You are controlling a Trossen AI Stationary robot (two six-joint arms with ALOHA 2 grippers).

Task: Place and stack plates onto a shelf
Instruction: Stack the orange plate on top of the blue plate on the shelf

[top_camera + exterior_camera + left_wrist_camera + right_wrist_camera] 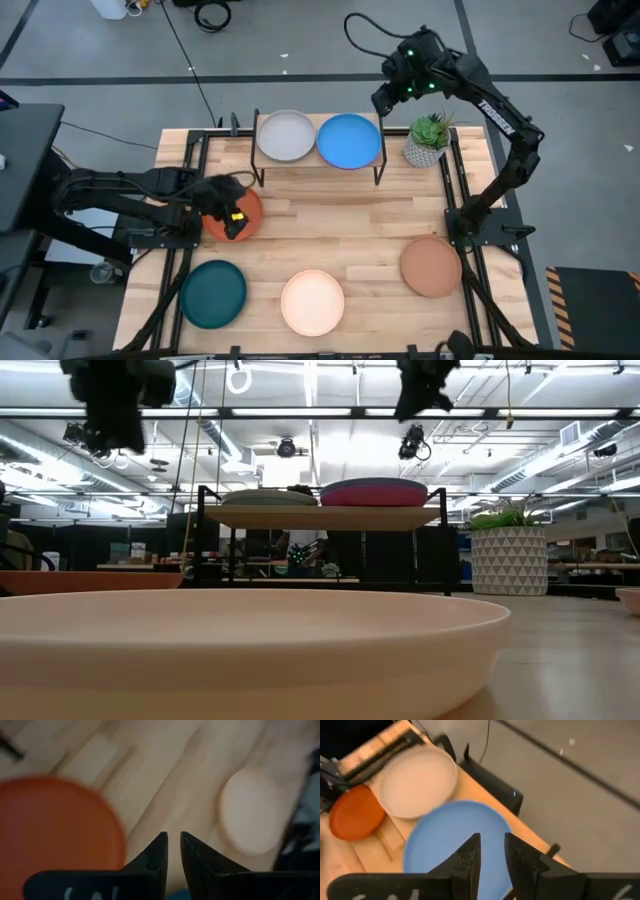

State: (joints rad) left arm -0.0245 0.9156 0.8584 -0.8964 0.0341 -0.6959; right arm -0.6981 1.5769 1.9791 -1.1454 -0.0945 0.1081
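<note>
The shelf [318,163] stands at the table's far edge. On it rest a grey plate [287,135] and a bright blue plate [349,140]; in the low view the blue plate lies on a magenta plate [373,495]. My right gripper [492,845] hangs part open beyond the blue plate's back right edge, clear of it. My left gripper [174,839] hovers at the near right edge of the orange plate [55,825] at the table's left; its tips stand slightly apart, with nothing between them. Dark teal [213,293], cream [312,302] and tan-brown [431,266] plates lie flat along the near side.
A potted plant [428,140] in a white patterned pot stands just right of the shelf. Black frame rails [462,190] run along the table's left and right sides. Bare wooden slats [340,220] lie between the shelf and the near row of plates.
</note>
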